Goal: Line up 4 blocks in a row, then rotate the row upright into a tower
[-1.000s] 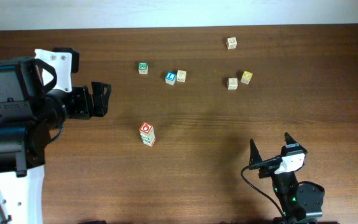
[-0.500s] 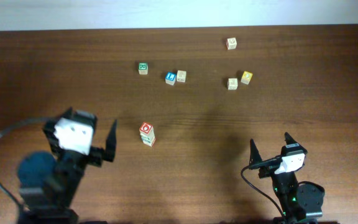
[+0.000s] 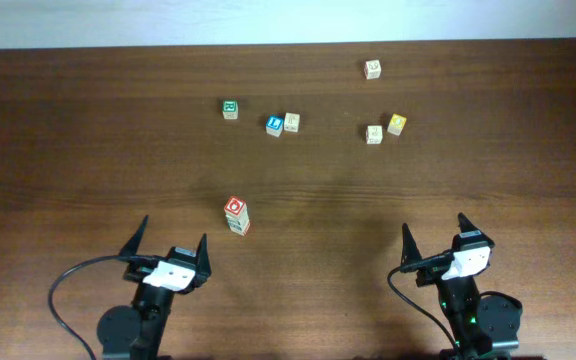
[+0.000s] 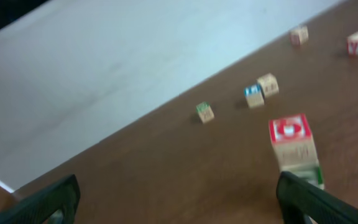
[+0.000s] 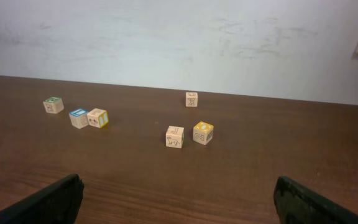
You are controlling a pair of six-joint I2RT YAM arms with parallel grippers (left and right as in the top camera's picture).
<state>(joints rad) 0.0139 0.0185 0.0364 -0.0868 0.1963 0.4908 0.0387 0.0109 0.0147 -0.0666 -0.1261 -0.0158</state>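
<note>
Dark wood table (image 3: 88, 160): the left gripper (image 3: 172, 238) and right gripper (image 3: 434, 228) hold their fingers wide apart, empty, on the near side of the red-topped stack (image 3: 235, 214). The other blocks (image 3: 230, 109) lie beyond it. A careless push may topple the stack. Since a second ago, the left arm has drawn back from the stack's left side.

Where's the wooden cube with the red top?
In the overhead view, the red-topped wooden cube sits left of centre, stacked on another cube, ahead of the left gripper.
</note>
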